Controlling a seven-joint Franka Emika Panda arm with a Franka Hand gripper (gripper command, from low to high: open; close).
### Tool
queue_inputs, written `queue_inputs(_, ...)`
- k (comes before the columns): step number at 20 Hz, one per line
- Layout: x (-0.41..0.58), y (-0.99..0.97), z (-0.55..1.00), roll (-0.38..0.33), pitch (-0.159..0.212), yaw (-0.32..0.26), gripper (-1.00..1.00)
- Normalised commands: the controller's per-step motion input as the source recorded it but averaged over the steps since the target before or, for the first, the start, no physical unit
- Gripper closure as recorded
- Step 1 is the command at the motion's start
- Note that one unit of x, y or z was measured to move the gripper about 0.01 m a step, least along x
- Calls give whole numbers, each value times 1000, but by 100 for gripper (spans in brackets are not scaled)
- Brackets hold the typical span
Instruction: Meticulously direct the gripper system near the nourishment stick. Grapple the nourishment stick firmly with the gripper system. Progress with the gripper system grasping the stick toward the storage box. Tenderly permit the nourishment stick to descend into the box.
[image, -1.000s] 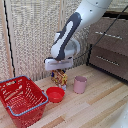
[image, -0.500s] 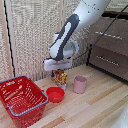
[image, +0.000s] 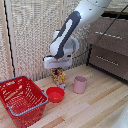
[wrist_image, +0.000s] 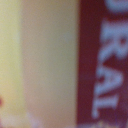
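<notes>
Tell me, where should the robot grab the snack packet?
Best at its top edge, from straight above. The packet stands upright and flat, hemmed by the bowl and cup, so its top looks freest. The gripper hangs right above it.

Pale wooden table with visible grain, smooth and lightly matt. Red basket of latticed plastic with a blue-grey rim. Small red bowl and pink cup look like smooth plastic. Yellow-orange packet with printed wrapping. White arm has a smooth, slightly glossy shell. Dark wooden drawers behind.
</notes>
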Motion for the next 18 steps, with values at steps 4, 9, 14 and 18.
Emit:
queue_inputs(4, 105, -37, 655, 42, 77, 1, 100)
queue_inputs(9, 190, -38, 948, 55, 74, 4, 100)
queue_inputs(14, 88, 97, 981, 48, 58, 0, 100)
queue_inputs(18, 0, 357, 911, 64, 68, 0, 100)
